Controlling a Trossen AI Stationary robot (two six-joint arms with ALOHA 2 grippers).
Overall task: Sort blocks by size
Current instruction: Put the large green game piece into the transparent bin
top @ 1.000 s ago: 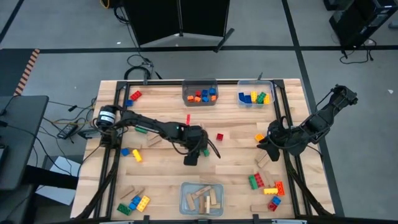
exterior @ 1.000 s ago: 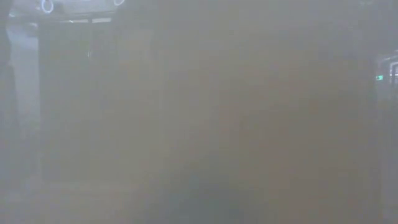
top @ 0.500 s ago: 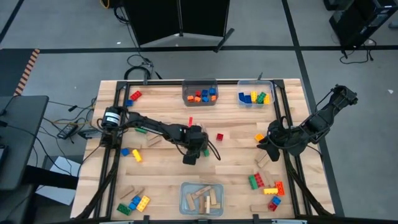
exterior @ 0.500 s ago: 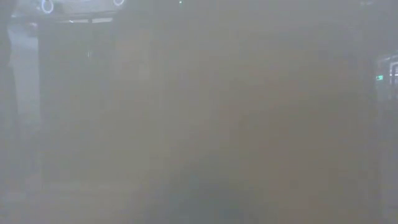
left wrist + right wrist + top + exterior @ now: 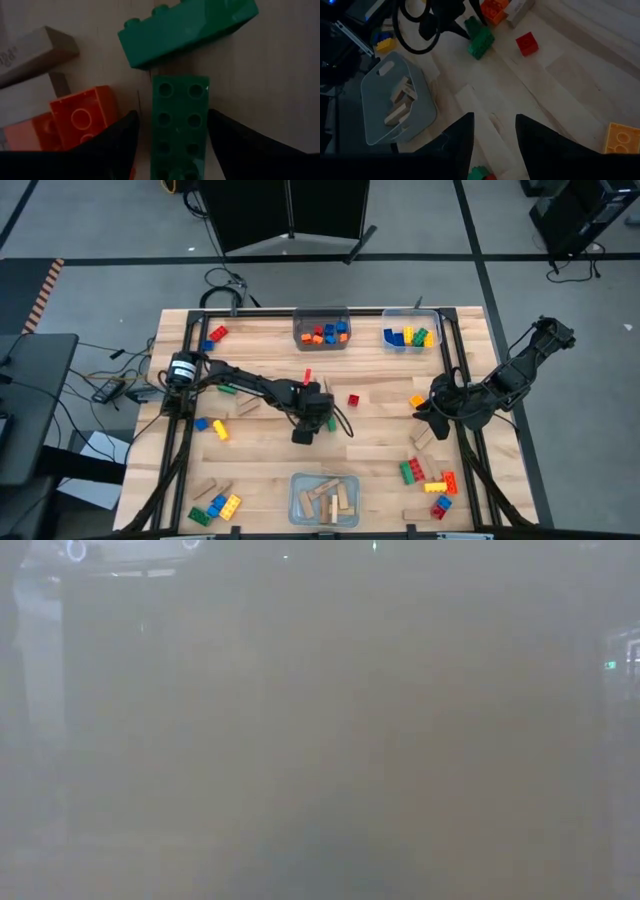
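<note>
My left gripper point(image 5: 322, 423) is at the table's middle, pointing down and open. Its fingers stand on either side of a green eight-stud brick point(image 5: 180, 125) that lies flat on the table, studs up. A second green brick point(image 5: 187, 30) lies on its side just beyond it. An orange brick point(image 5: 82, 120) and a tan wooden block point(image 5: 35, 50) lie beside them. My right gripper point(image 5: 425, 415) waits open and empty point(image 5: 492, 145) near the table's right edge. The low view shows only haze.
Two clear bins of small bricks point(image 5: 322, 330) and larger bricks point(image 5: 410, 335) stand at the far edge. A bin of wooden blocks point(image 5: 324, 498) stands at the near edge. Loose bricks lie near right point(image 5: 425, 478), near left point(image 5: 215, 505) and far left point(image 5: 216, 334). A red brick point(image 5: 353, 400) lies at mid-table.
My left arm has swung slightly at its base. Its gripper has stayed over the green brick at the table's middle.
</note>
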